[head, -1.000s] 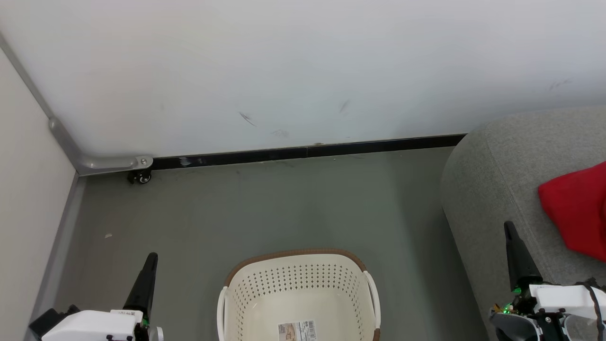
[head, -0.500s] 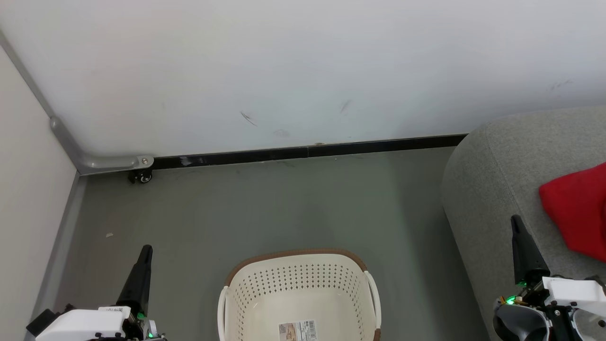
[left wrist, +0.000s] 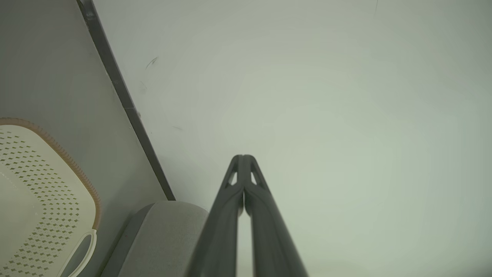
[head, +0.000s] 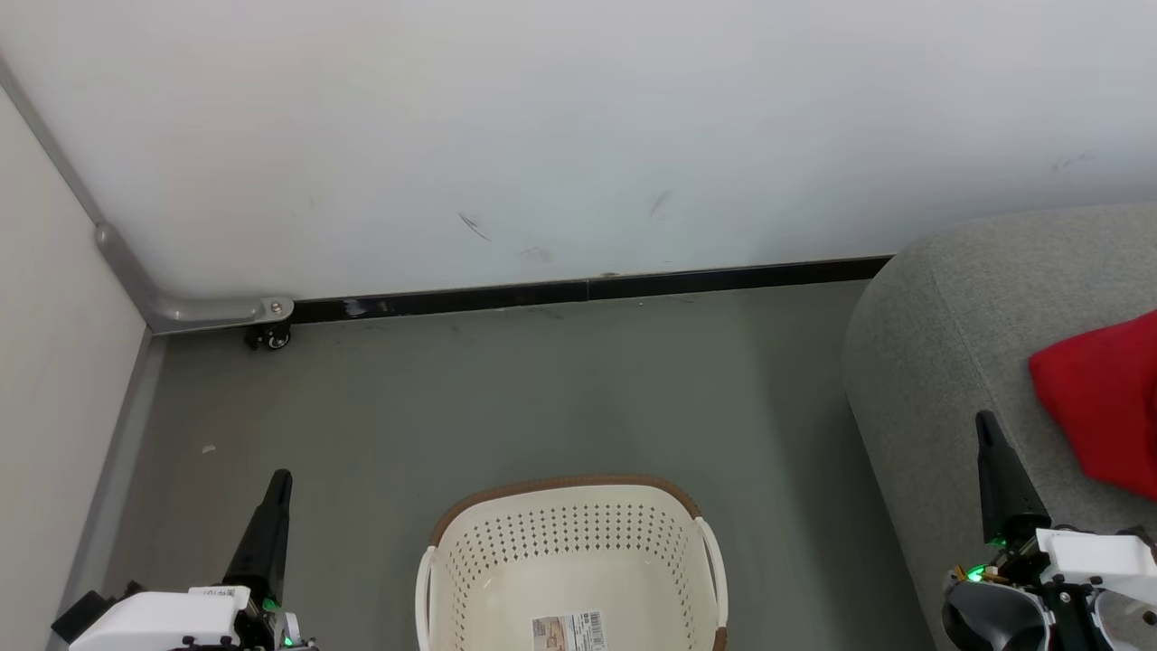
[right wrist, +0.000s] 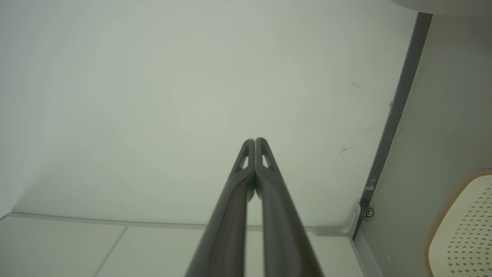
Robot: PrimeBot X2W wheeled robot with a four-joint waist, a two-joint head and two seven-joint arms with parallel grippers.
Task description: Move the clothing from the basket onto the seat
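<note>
Lying on the grey seat [head: 940,362], far right: red clothing [head: 1098,407]. Basket [head: 569,533] stands on the floor [head: 542,389] between left gripper [head: 282,475] and right gripper [head: 985,418]. Both pairs of jaws pressed together, pinching nothing, tips aimed at the white wall [head: 578,136].

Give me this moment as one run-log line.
left gripper: shut, empty | right gripper: shut, empty | basket: no clothing in visible part | clothing: red, lying on seat | task: appears done
</note>
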